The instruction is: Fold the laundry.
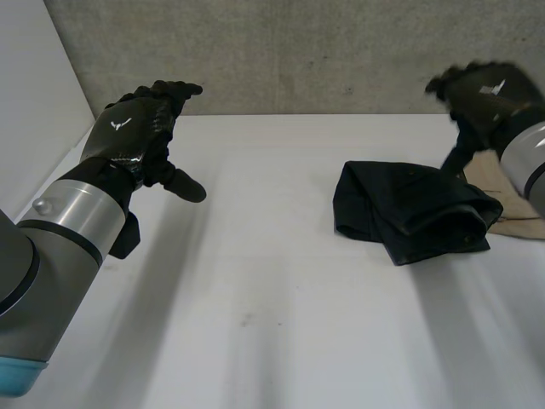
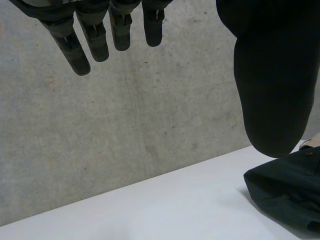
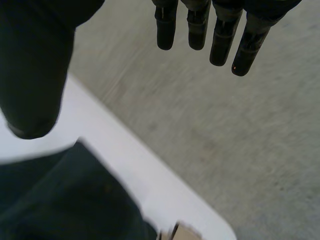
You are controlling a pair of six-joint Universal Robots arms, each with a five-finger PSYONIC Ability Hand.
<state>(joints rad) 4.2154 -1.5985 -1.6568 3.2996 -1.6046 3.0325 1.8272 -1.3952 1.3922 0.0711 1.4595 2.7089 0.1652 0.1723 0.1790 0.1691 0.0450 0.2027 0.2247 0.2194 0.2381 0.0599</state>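
A dark folded garment (image 1: pixel 409 209) lies on the white table (image 1: pixel 255 298) at the right, with its edge under my right palm (image 3: pixel 60 200). My left hand (image 1: pixel 140 128) hovers above the table's left side, fingers (image 2: pixel 100 42) straight and thumb spread, holding nothing. My right hand (image 1: pixel 481 89) is raised above the garment's far right edge, its fingers (image 3: pixel 215 37) straight and apart from the thumb (image 3: pixel 35 75), empty.
A beige cloth (image 1: pixel 511 196) lies at the table's right edge, partly under the dark garment and behind my right arm (image 1: pixel 528 162). A grey concrete wall (image 1: pixel 298 51) runs along the table's far edge.
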